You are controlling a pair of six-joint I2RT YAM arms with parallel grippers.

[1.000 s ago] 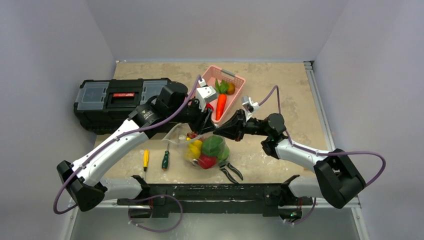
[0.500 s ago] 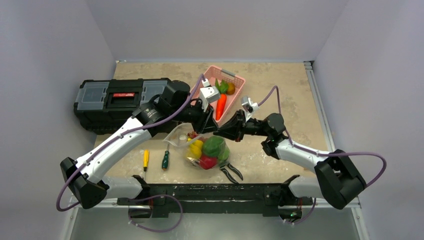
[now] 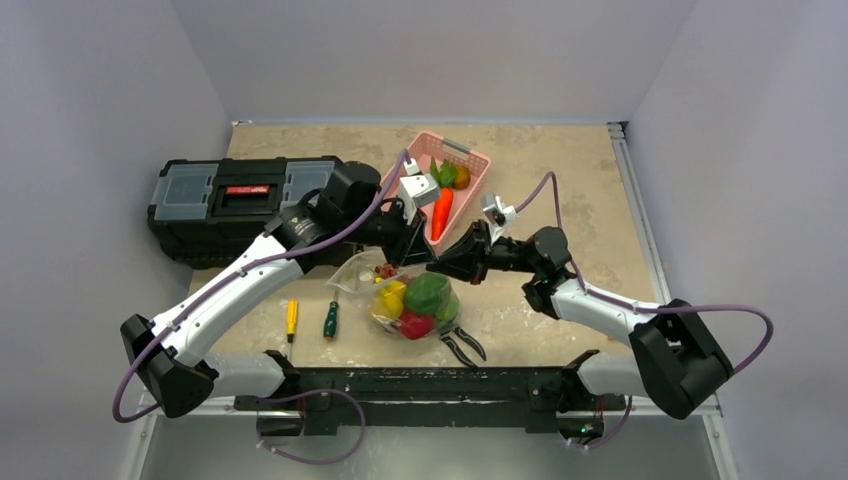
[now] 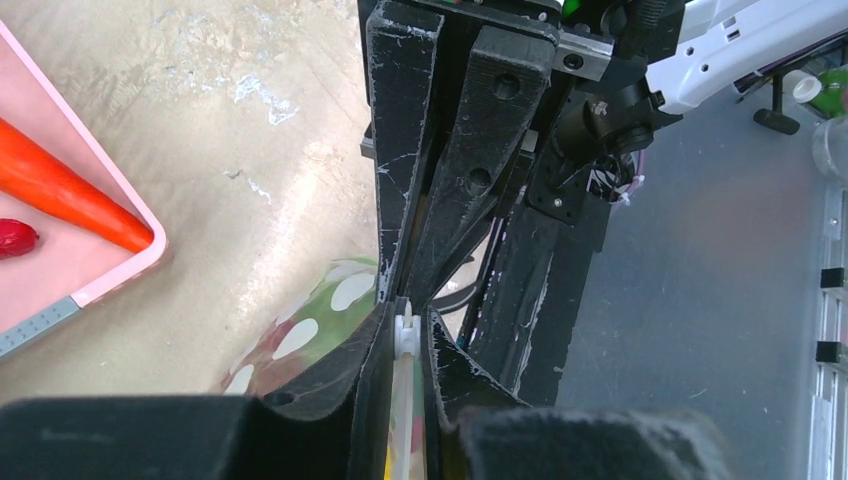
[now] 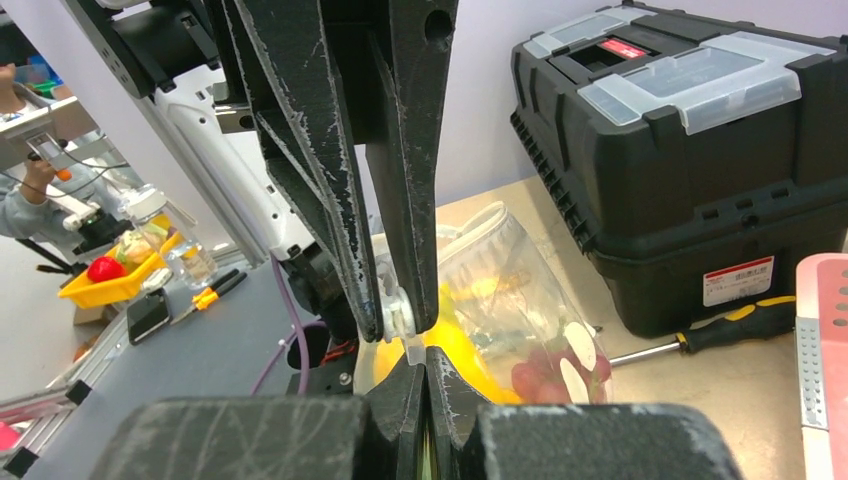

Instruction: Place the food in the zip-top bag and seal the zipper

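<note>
L gripper (image 4: 408, 320) nearly closed, nipping zipper slider (image 5: 400, 315); R gripper (image 5: 420, 365) pinched shut on zip-top bag (image 3: 357, 273) rim, centre frame, food (image 3: 420, 300) inside. Best: hold R firm, drag slider straight along rim, keep strip taut

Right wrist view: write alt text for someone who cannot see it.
Two black grippers meet tip to tip on the zipper of a clear zip-top bag holding toy food: the right gripper from below, the left gripper from above. A black toolbox stands at right.
</note>
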